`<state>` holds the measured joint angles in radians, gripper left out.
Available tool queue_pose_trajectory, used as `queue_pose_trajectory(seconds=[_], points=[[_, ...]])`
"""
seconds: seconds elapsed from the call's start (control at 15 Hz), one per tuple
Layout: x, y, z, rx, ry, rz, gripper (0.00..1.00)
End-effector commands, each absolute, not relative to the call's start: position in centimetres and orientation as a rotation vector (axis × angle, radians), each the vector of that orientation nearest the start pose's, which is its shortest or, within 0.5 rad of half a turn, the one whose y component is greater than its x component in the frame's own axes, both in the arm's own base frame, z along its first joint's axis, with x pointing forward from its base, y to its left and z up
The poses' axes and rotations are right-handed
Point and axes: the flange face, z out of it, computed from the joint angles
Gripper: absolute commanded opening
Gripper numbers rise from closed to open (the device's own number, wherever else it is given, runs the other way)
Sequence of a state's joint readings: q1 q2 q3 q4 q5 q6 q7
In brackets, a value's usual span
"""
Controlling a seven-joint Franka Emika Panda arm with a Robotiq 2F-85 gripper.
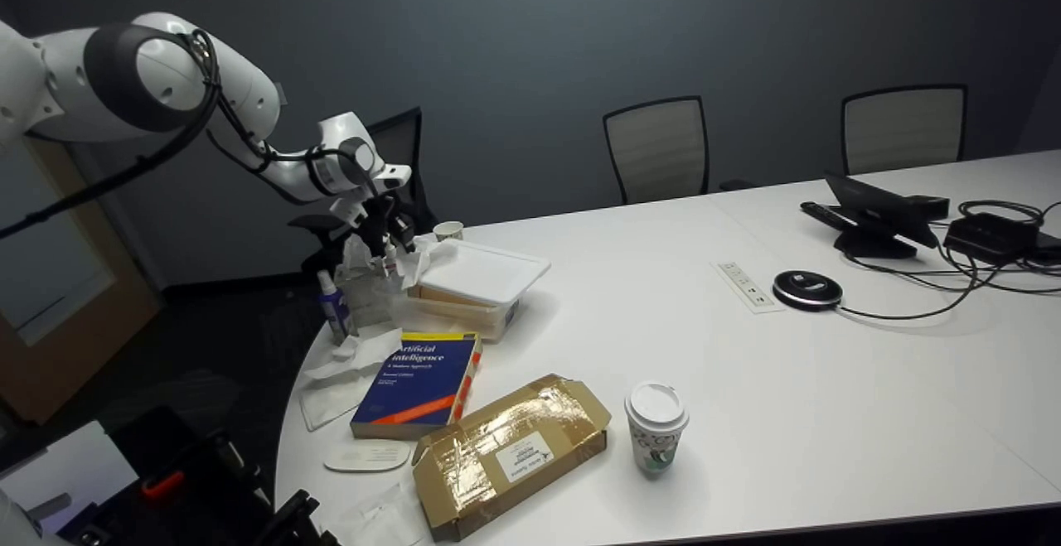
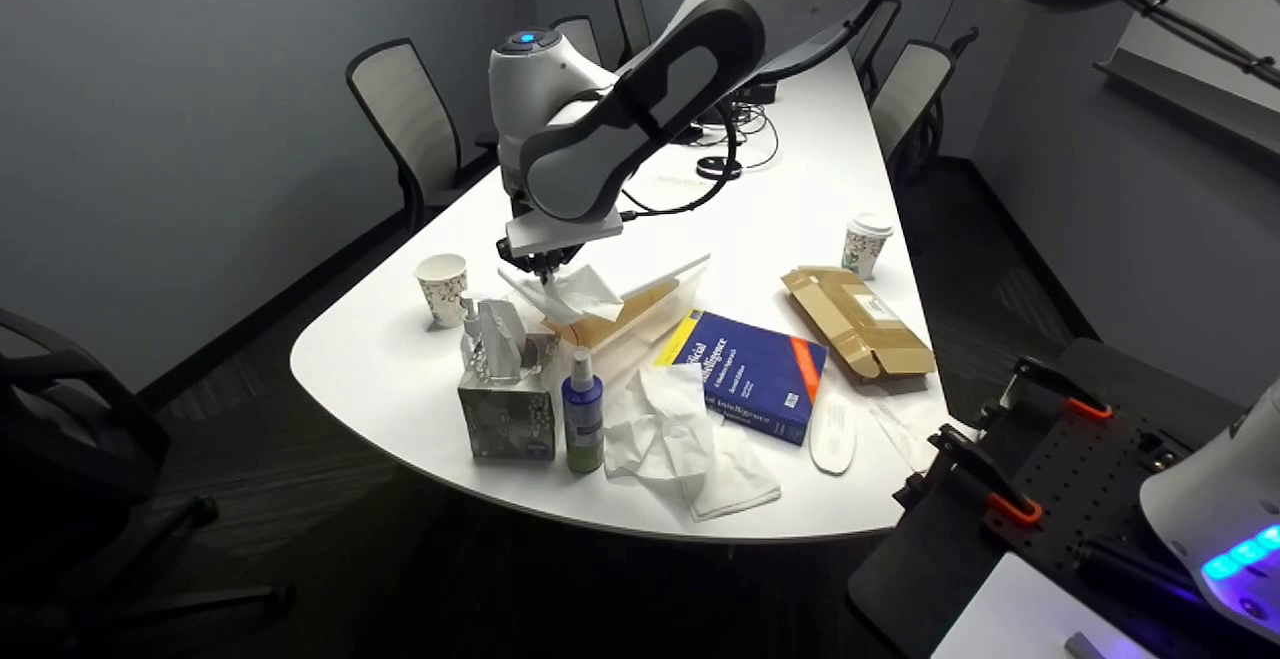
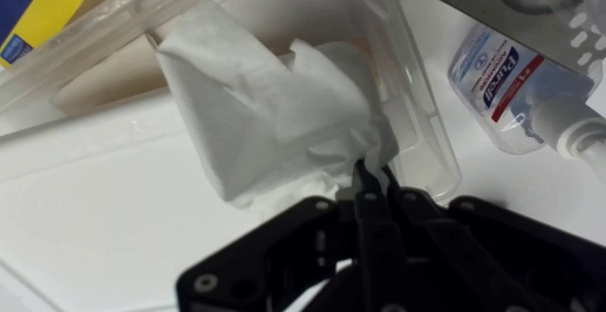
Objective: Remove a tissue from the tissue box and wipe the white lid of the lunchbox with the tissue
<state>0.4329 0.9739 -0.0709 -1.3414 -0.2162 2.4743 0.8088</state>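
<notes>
My gripper (image 3: 374, 172) is shut on a crumpled white tissue (image 3: 270, 108), pinching its edge between the fingertips. The tissue spreads over the open part of the clear lunchbox (image 3: 419, 99) and over the edge of its white lid (image 3: 90, 208). In both exterior views the gripper (image 1: 399, 235) (image 2: 545, 264) is low over the lunchbox (image 1: 456, 318) with the tissue (image 2: 580, 296) hanging from it. The lid (image 1: 493, 273) lies tilted across the lunchbox, leaving part uncovered. Whether the tissue touches the lid is unclear. The tissue box (image 2: 508, 419) stands beside the lunchbox, another tissue sticking up.
A sanitizer pump bottle (image 3: 502, 84) and a purple spray bottle (image 2: 583, 414) stand close to the lunchbox. A paper cup (image 2: 443, 289) stands behind. A blue book (image 2: 750, 369), loose tissues (image 2: 660, 429), a cardboard box (image 2: 860, 324) and a lidded cup (image 1: 655, 430) lie nearby.
</notes>
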Motion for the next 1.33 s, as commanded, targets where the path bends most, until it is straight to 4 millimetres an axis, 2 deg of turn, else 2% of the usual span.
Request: queue_pose_trajectory(seconds=[0.0,0.33,0.6,0.87,1.0,1.27], points=[[70.5,29.5,14.7,-3.123,0.326,-0.403,0.00],[71.0,31.1,14.4,-3.041,0.285,-0.387,0.00],[71.9,31.5,15.8,-2.960,0.286,-0.419,0.00],[73.1,31.1,19.7,-2.875,0.305,-0.546,0.00],[73.4,30.6,21.9,-2.887,0.292,-0.607,0.00],[73.2,29.5,27.8,-2.955,0.271,-0.706,0.00]])
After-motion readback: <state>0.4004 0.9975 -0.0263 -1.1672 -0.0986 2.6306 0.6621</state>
